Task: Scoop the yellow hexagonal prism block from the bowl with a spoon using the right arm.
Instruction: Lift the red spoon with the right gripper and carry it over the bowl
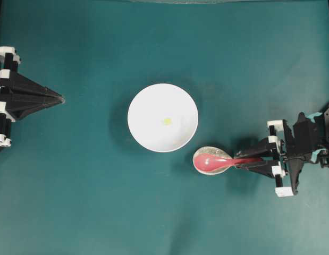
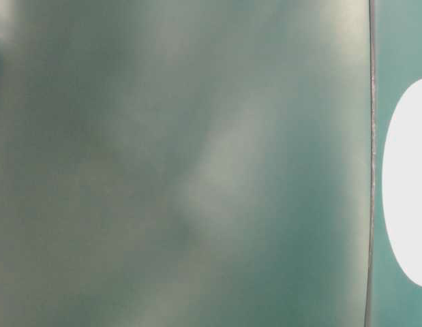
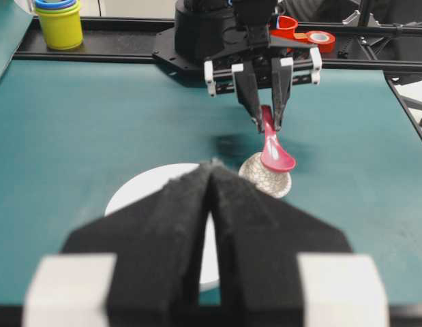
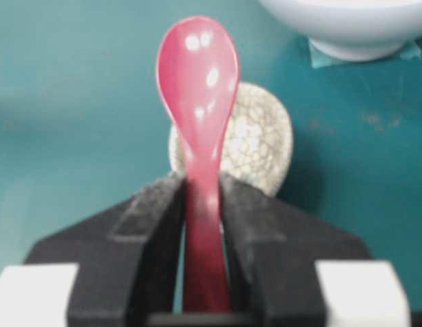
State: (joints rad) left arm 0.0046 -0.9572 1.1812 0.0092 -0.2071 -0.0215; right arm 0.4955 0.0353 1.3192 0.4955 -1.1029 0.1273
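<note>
1. Right tool (image 4: pixel 200 204) grips the spoon (image 4: pixel 199 102) by its handle — scoop above the speckled dish (image 4: pixel 258 146).
2. Only overhead shows the yellow block (image 1: pixel 167 121) inside the bowl (image 1: pixel 148 101).
3. Left tool (image 3: pixel 212 204) — pads pressed together, empty.

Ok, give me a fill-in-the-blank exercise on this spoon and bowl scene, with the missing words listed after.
1. The right gripper is shut on the handle of the ____.
2. The yellow block lies inside the white ____.
3. The spoon's scoop hangs over a small speckled ____.
4. The left gripper's jaws are ____.

Missing words: spoon; bowl; dish; shut
</note>
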